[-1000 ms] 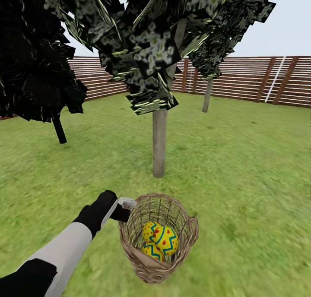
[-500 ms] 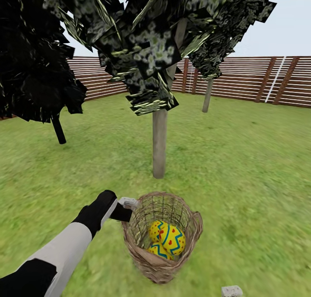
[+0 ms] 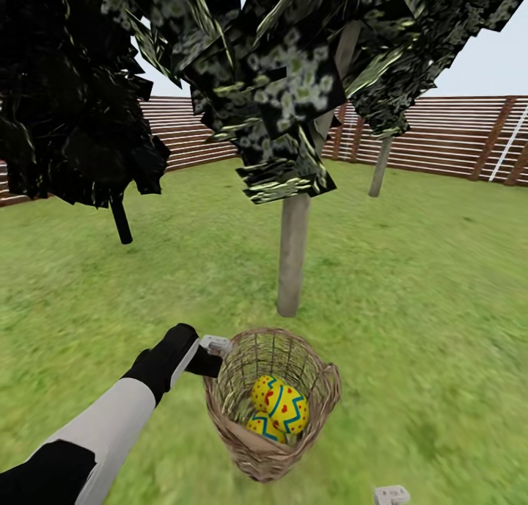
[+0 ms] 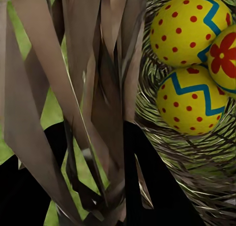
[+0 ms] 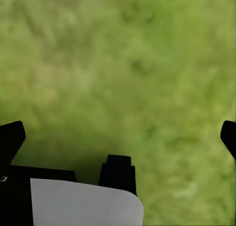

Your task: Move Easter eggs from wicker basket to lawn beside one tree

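The brown wicker basket (image 3: pixel 257 446) sits low in the head view, just in front of the tree's pale trunk (image 3: pixel 293 259). Three yellow Easter eggs with blue zigzags and red dots lie inside it (image 3: pixel 282 409); the left wrist view shows them close up (image 4: pixel 191 100). My left gripper (image 3: pixel 213 349) is shut on the basket's far-left rim, with wicker strands (image 4: pixel 93 78) pinched between its dark fingers (image 4: pixel 157 186). My right gripper (image 5: pixel 118 132) is open over bare lawn (image 5: pixel 137 53), and a pale bit of it shows at the head view's lower edge (image 3: pixel 391 495).
A thin black-trunked tree (image 3: pixel 121 219) stands to the left, and another pale trunk (image 3: pixel 380 171) stands far back on the right. A brown slat fence (image 3: pixel 440 138) closes the lawn behind. Dark foliage (image 3: pixel 271 72) hangs overhead. Open grass (image 3: pixel 440 307) lies to the right.
The whole view has shifted, so the trunk and fence now sit further right and slightly nearer. The basket has stayed at my left gripper. My right gripper's tip has come into view.
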{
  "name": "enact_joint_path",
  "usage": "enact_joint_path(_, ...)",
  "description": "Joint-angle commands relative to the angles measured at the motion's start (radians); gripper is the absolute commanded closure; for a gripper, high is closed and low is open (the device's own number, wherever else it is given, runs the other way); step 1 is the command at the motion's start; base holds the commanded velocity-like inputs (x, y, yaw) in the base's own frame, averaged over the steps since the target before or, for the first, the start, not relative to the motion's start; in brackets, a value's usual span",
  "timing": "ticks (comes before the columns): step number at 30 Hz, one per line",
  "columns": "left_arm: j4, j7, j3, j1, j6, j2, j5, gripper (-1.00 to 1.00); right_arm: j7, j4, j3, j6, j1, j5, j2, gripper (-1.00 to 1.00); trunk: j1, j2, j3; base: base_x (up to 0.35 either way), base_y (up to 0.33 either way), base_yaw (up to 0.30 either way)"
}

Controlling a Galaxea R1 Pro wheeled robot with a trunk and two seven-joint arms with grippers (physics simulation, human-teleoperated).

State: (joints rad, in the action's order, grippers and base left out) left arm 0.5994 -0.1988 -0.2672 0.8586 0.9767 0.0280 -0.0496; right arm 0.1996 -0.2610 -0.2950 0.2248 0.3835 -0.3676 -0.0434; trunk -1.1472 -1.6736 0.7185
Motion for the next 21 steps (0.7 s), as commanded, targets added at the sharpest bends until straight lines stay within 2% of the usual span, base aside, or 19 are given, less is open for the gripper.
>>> enact_joint_path(1, 0.000, 0.002, -0.003, 0.001, 0.003, 0.000, -0.006, 1.00, 0.007, -0.003, -0.009, 0.005, 0.000, -0.008, 0.000, -1.00, 0.000, 0.000, 0.001, 0.323, 0.000, 0.284)
enact_joint_path(8, 0.000, 0.002, -0.001, 0.001, 0.003, 0.000, -0.007, 1.00, 0.006, -0.003, -0.009, 0.005, -0.001, -0.007, 0.001, -1.00, 0.000, 0.000, -0.002, 0.323, 0.000, 0.257)
enact_joint_path(18, 0.001, 0.001, -0.001, 0.001, 0.003, 0.001, -0.007, 1.00, 0.009, -0.007, -0.012, 0.002, 0.000, -0.006, -0.004, -1.00, 0.000, 0.000, -0.002, 0.323, 0.000, 0.003)
enact_joint_path(21, 0.002, 0.001, -0.002, 0.001, 0.003, 0.001, -0.007, 1.00, 0.013, -0.058, -0.014, 0.004, 0.000, -0.004, -0.010, -1.00, 0.000, 0.000, -0.002, 0.323, 0.000, 0.000)
